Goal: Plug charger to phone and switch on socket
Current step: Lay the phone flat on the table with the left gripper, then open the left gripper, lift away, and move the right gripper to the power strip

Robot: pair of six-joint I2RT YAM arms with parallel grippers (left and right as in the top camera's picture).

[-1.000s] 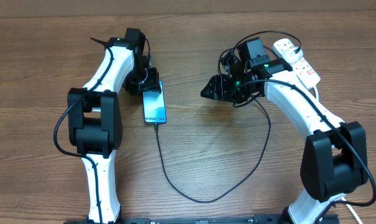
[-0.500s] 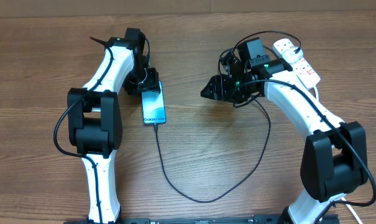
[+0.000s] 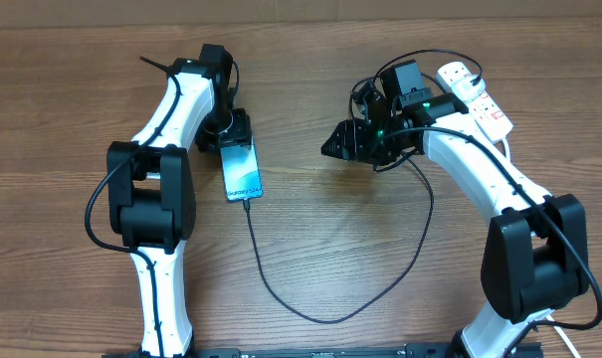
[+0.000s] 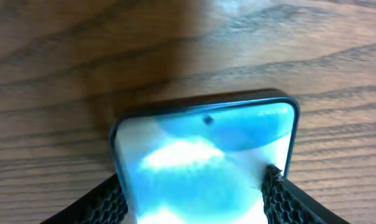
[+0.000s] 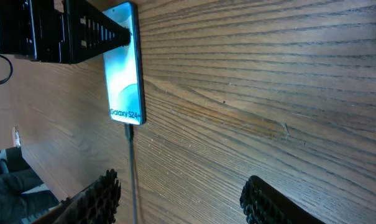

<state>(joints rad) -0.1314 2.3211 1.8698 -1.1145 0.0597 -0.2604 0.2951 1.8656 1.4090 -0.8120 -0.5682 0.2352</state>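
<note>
Glossy cyan phone touched by ridged black left claw.

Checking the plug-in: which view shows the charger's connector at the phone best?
Right wrist: the charger enters the phone below the Galaxy text, unobstructed. Overhead shows that joint tiny; left wrist shows only the phone's far end.

Phone and socket, partly hidden

Overhead, the left gripper covers the far end of the phone; in the left wrist view the bottom edge cuts its near end and glare washes out the screen. The right arm hides part of the socket, its switches too small to read, and the charger is lost beneath that arm.
</note>
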